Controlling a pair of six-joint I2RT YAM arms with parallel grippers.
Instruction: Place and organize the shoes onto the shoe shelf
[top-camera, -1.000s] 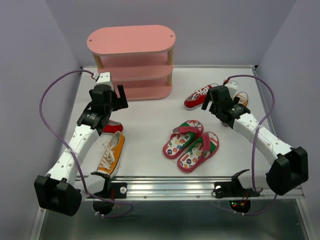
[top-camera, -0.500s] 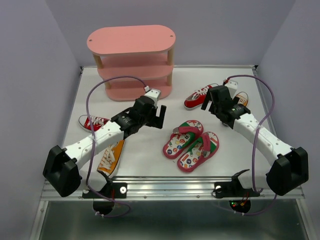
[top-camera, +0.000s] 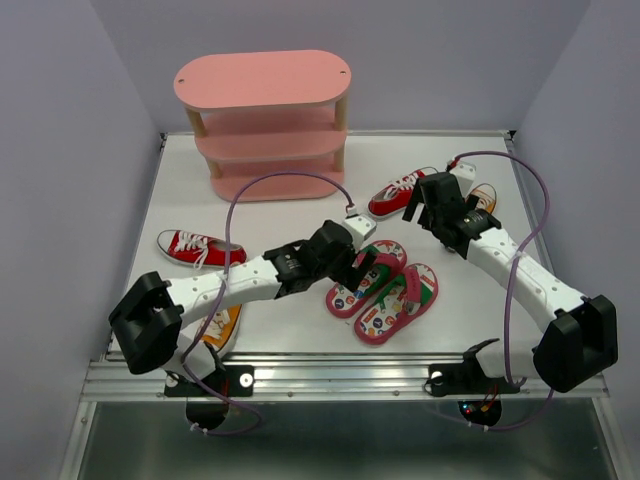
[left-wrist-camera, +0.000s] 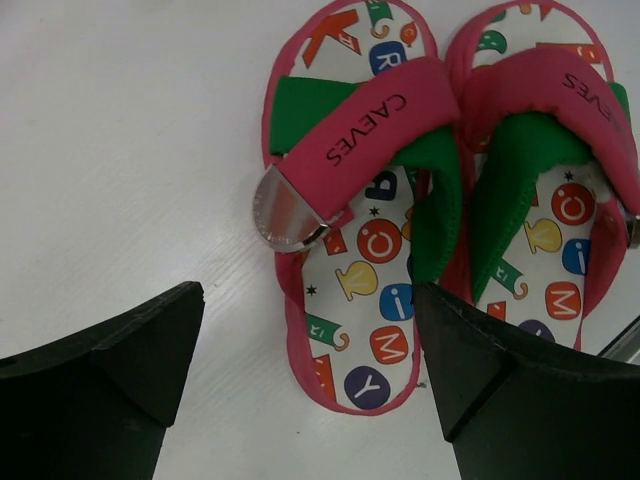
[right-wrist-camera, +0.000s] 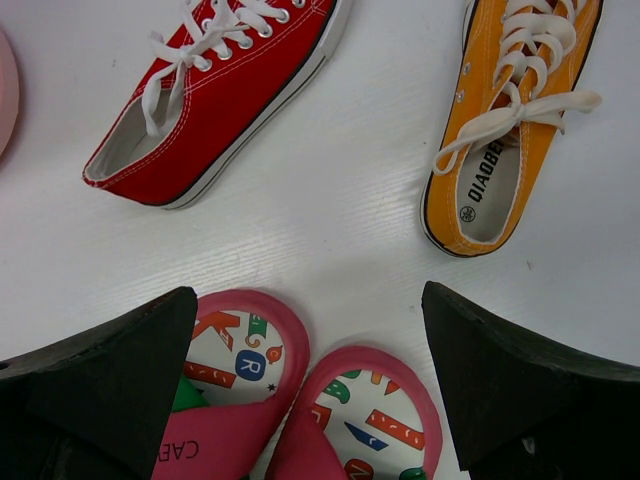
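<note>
Top external view is showing the left gripper (top-camera: 360, 263) arriving from 9 o'clock, jaws wide astride one pink flip-flop (left-wrist-camera: 365, 270) at table (top-camera: 290, 215) centre (right gripper (right-wrist-camera: 308, 295) equally wide), likely beginning a pickup for the shoe shelf (top-camera: 262, 80) at 12 o'clock.

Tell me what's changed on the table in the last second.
The left gripper swung from beside the shelf rightward across the table and now hovers open over the flip-flops, holding nothing. The right gripper, the sneakers and the shelf stayed put.
</note>
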